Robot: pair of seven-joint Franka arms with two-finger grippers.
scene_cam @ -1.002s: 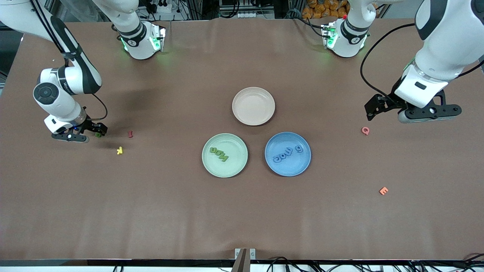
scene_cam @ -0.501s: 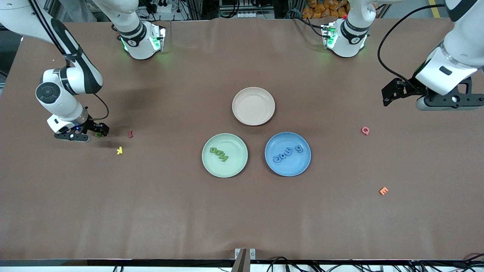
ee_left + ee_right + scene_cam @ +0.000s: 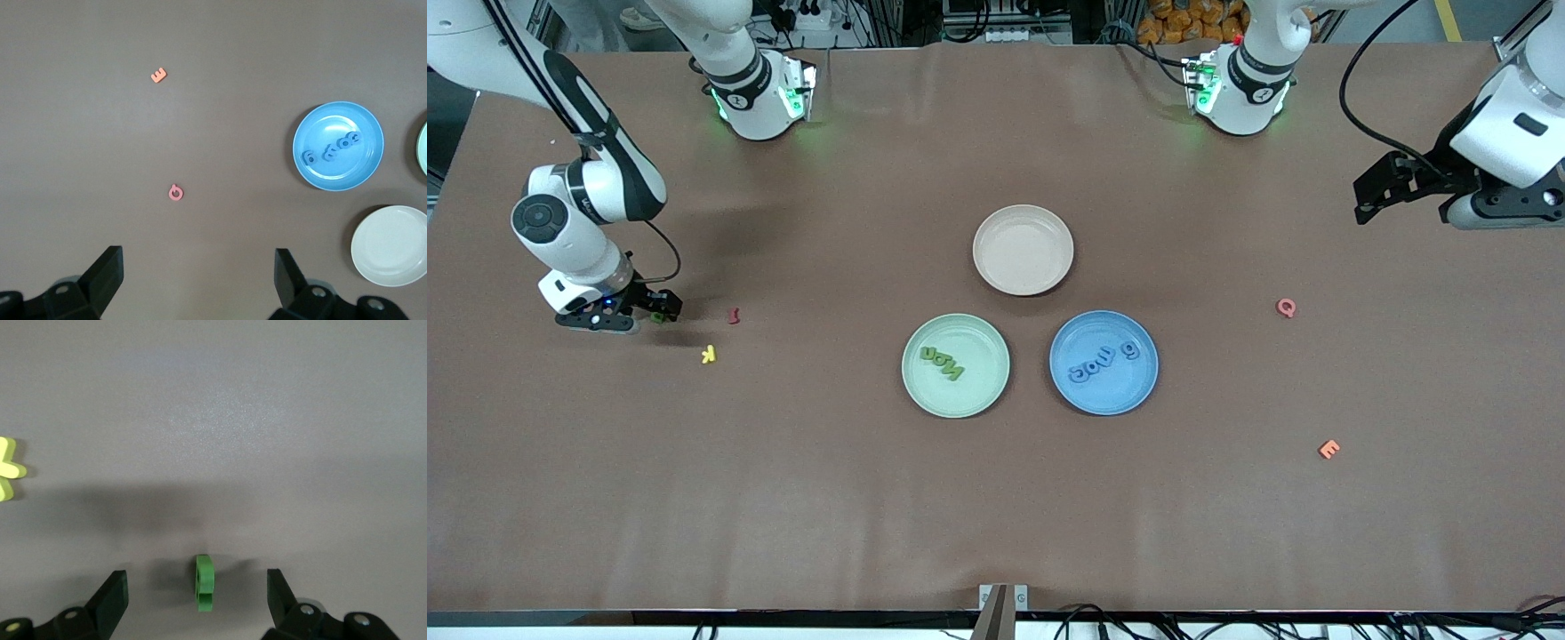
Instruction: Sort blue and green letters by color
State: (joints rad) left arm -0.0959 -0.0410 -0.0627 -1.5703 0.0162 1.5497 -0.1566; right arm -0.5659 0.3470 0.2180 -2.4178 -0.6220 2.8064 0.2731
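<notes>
The right tool, at the left of the front view, stands released around the last green letter on the desk, ready to pinch it. The left tool waits released at upper right, out of the way. The other green letters lie in the green plate, the blue letters in the blue plate.

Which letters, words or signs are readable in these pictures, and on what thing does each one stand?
"E": the orange letter piece itself, on the table.
"Q": the pink letter piece itself, on the table.
"K": the yellow letter piece itself, near the right gripper.
Blue letters in the blue plate: one looks like "G", the rest unclear.
Green letters in the green plate: not surely readable.
No printed labels or brands are readable.
</notes>
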